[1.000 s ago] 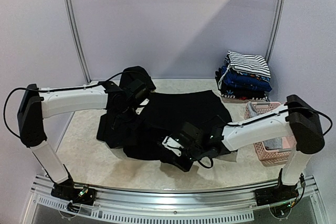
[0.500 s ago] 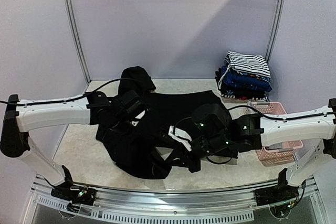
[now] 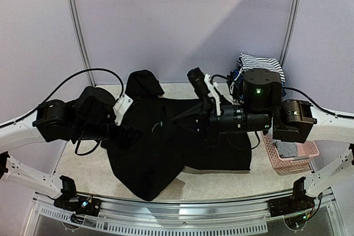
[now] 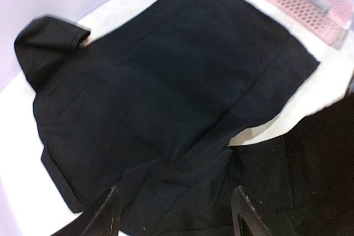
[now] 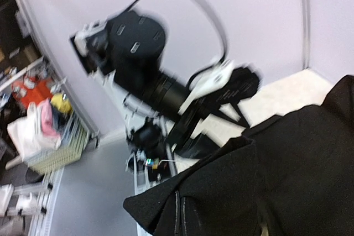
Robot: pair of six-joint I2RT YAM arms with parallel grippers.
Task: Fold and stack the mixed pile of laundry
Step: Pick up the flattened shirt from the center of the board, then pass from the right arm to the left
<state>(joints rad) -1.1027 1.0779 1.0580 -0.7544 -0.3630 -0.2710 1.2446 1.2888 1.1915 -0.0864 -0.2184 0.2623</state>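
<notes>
Fold of the black garment [image 3: 166, 142] under way, 1 stack built
It is spread on the table [image 3: 86, 164], 1 edge clamped in the right gripper [image 3: 203, 115]; the left gripper [image 4: 177, 216] is held apart above it. At the back right, folded pieces [image 3: 259, 80] are stacked; this fold is judged unfinished.

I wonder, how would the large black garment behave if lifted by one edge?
Probably floppy: the black garment lies flat with soft creases, following the table. Likely light for its spread, being thin cloth. Lifted by one edge, the rest would probably sag and drag.
</notes>
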